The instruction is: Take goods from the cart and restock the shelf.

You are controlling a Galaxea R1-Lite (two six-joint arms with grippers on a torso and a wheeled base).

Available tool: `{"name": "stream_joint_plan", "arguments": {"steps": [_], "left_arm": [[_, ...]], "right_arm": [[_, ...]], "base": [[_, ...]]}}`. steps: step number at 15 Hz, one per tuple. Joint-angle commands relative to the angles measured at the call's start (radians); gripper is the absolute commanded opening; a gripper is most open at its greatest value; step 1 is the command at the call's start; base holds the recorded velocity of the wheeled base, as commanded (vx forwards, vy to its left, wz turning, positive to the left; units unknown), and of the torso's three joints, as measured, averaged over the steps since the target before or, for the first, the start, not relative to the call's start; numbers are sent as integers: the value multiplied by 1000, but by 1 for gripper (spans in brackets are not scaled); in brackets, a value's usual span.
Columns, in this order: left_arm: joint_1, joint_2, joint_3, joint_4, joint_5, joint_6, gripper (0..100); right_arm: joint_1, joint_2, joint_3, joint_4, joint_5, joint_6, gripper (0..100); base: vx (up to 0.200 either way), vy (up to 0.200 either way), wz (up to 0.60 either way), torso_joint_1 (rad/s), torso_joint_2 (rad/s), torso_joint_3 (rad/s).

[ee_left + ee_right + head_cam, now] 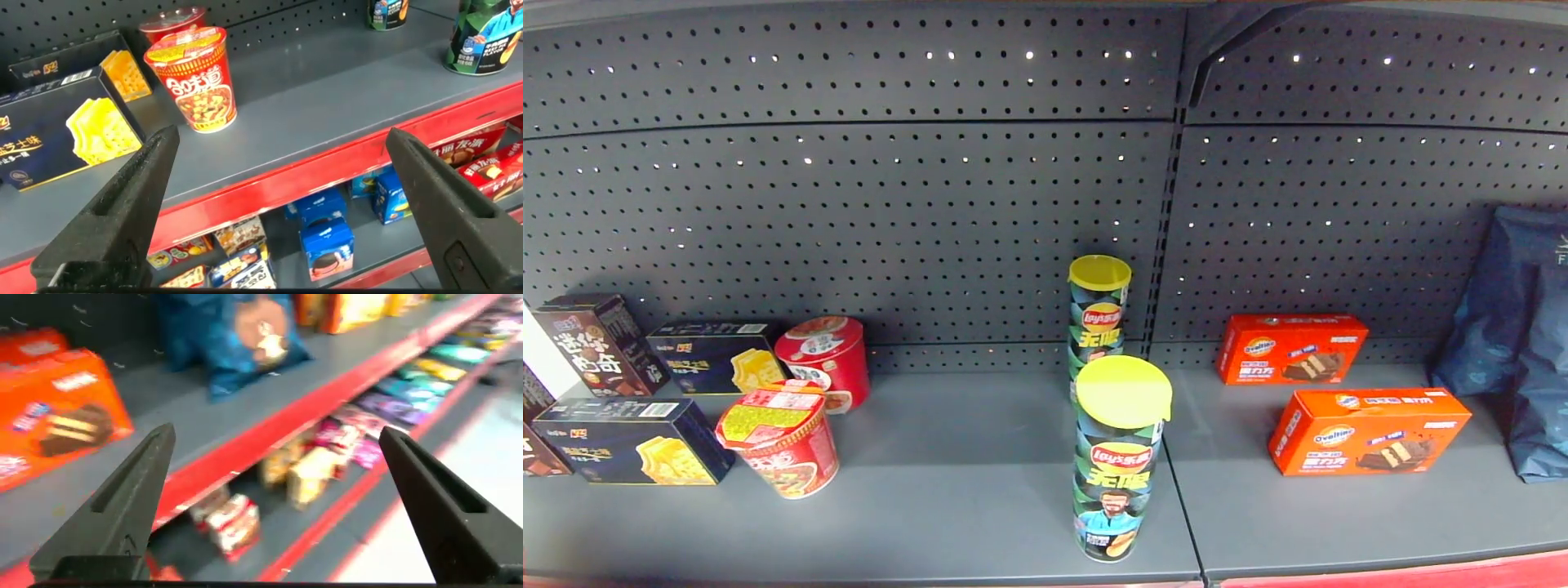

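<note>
On the grey shelf [980, 506] stand two chip cans with yellow lids, one near the front [1117, 457] and one behind it [1098, 318]. Two red noodle cups [783, 441] [823, 359] stand to the left beside dark boxes [633, 441]. Two orange boxes [1368, 429] [1290, 347] lie on the right section. My left gripper [278, 212] is open and empty, in front of the shelf's red edge, near the noodle cup [192, 77]. My right gripper [278, 506] is open and empty, off the shelf front by an orange box [57, 408].
Dark blue bags [1523, 335] lean at the far right of the shelf. A lower shelf below the red edge [327, 155] holds several small packs [327, 237]. A perforated back panel [931, 204] closes the rear. Bare shelf surface lies between cups and cans.
</note>
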Motion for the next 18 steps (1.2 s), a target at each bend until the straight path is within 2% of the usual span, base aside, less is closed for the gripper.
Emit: {"name": "stream_joint_plan", "arguments": {"steps": [1, 2, 7, 8, 10, 11, 13, 18], "left_arm": [[0, 5, 0, 0, -2, -1, 100], [0, 5, 0, 1, -2, -2, 100], [0, 5, 0, 1, -23, -4, 100], [0, 5, 0, 1, -23, -31, 100], [0, 5, 0, 1, -23, -43, 100], [0, 5, 0, 1, -23, -43, 100], [0, 5, 0, 1, -23, -43, 100], [0, 5, 0, 0, -16, -40, 100]], "right_arm": [[17, 0, 7, 24, 46, -40, 100], [60, 0, 6, 27, 66, -59, 100], [36, 0, 7, 22, 72, -57, 100], [36, 0, 7, 22, 72, -57, 100], [37, 0, 9, 19, 69, -57, 100], [83, 0, 9, 21, 66, -57, 100], [267, 0, 9, 18, 66, -57, 100], [309, 5, 7, 25, 68, -62, 100]], "base": [[0, 0, 0, 0, 0, 0], [0, 0, 0, 0, 0, 0], [0, 0, 0, 0, 0, 0], [0, 0, 0, 0, 0, 0], [0, 0, 0, 0, 0, 0], [0, 0, 0, 0, 0, 0], [0, 0, 0, 0, 0, 0], [0, 0, 0, 0, 0, 0]]}}
